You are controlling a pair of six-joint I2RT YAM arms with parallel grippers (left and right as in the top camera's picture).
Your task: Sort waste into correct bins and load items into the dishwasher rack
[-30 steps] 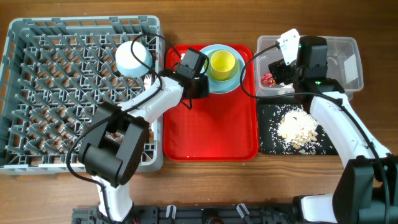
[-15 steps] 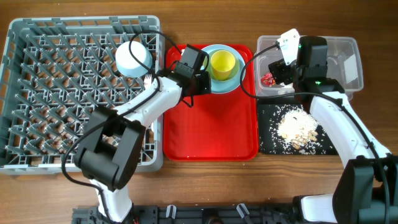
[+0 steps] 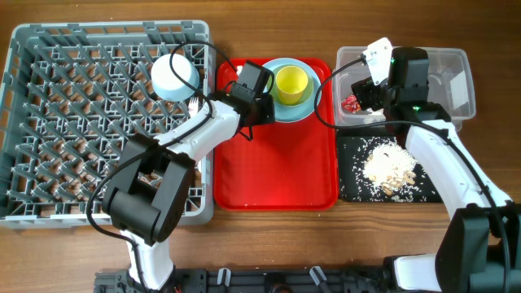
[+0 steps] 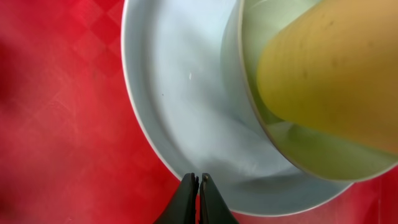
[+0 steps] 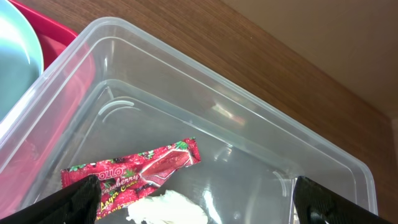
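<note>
left arm (image 3: 199,134): showing white rounded links, black boxy joints
left base joint (image 3: 146,203): looking black and blocky, the biggest piece
left cable (image 3: 203,47): running thin and black, looping off the wrist block
left gripper (image 4: 199,186): showing two slim black fingers (image 4: 186,202), tapering to points
right arm (image 3: 444,163): wearing the same white shells, black joints
right wrist block (image 3: 407,73): looking black, carrying a white angled part (image 3: 377,50) on top
right light (image 3: 416,107): glowing small and green
right cable (image 3: 316,98): curving thin and black off the wrist
right gripper (image 5: 196,202): showing matte black fingers (image 5: 78,199) with blunt ends
base rail (image 3: 244,281): running black along the bottom edge
</note>
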